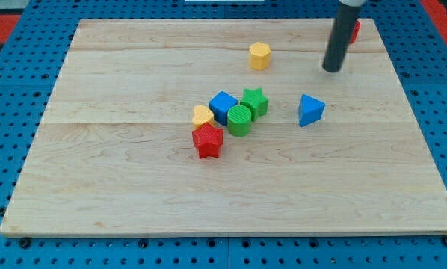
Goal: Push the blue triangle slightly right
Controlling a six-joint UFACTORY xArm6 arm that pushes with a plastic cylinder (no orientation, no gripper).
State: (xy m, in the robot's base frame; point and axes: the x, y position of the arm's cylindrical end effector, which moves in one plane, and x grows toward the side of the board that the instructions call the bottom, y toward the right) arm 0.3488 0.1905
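Note:
The blue triangle (310, 110) lies on the wooden board (134, 194), right of the middle. My tip (332, 69) is at the lower end of the dark rod, above and slightly right of the blue triangle in the view, apart from it. No block touches the tip.
A cluster sits left of the triangle: green star (255, 101), blue cube (223, 106), green cylinder (240, 119), yellow block (202, 116), red star (208, 140). A yellow hexagon (259, 56) lies near the top. A red block (354, 31) shows partly behind the rod.

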